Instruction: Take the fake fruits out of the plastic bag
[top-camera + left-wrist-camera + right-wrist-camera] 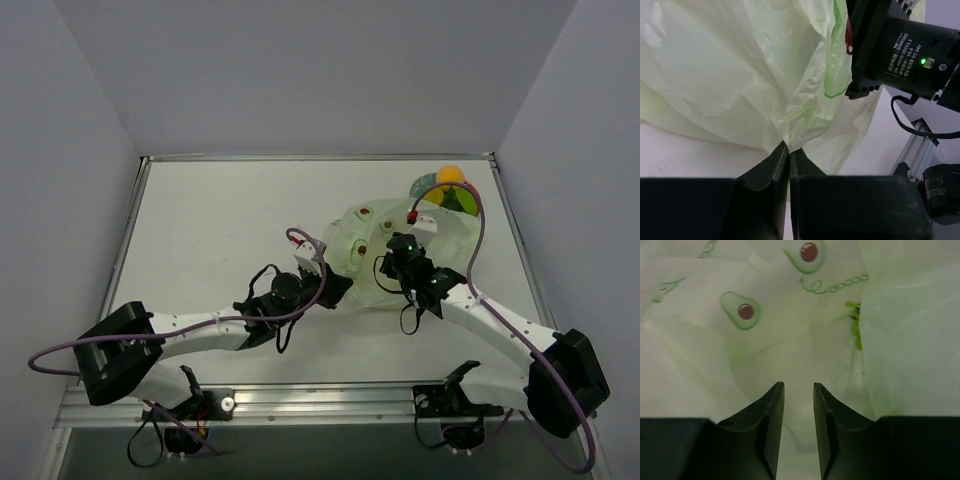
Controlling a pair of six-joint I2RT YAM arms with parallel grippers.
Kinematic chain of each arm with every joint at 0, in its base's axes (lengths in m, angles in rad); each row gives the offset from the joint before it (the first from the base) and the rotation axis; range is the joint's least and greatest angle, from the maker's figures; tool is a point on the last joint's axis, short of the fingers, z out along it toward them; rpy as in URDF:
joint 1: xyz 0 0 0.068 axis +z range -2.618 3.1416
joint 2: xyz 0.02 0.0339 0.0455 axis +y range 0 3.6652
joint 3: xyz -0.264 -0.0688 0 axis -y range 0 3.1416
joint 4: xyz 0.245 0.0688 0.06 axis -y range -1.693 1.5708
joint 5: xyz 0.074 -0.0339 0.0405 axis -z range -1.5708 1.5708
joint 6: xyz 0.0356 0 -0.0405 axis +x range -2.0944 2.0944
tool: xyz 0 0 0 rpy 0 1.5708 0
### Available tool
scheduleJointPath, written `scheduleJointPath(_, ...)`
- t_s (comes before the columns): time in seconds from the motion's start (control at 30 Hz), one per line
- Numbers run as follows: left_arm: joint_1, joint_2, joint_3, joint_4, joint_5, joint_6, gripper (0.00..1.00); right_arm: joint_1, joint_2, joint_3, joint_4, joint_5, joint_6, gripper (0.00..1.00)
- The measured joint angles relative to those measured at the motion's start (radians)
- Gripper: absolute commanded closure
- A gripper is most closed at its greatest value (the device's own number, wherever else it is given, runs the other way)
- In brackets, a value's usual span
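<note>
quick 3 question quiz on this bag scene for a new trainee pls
1. True or false: the jaws of the left gripper are shut on a fold of the pale green translucent plastic bag.
2. What is printed on the bag? A lemons, B avocados, C cherries.
3. Fill in: the small round orange plastic fruit lies ___ the bag.
Key: 1 true; 2 B; 3 outside.
</note>
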Motion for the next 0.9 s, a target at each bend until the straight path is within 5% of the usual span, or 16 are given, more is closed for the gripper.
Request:
scheduleJointPath(0.5, -0.048, 0.090, 0.002, 0.033, -0.025, -0.001, 0.98, -0.013, -0.144, -0.212, -0.153, 0.219, 0.308, 0.41)
scheduleJointPath(0.63, -0.061, 0.091, 0.003, 0.032, -0.037, -0.001, 0.98, -0.013, -0.182, -0.240, -0.184, 0.217, 0.322, 0.38)
scheduleJointPath(0.7, -0.072, 0.094, 0.005, 0.032, -0.043, 0.000, 0.98, -0.013, -0.211, -0.238, -0.202, 0.218, 0.316, 0.25)
scheduleJointPath(0.9, -0.098, 0.130, 0.031, 0.033, -0.058, 0.000, 0.98, -0.013, -0.278, -0.089, -0.277, 0.229, 0.229, 0.24)
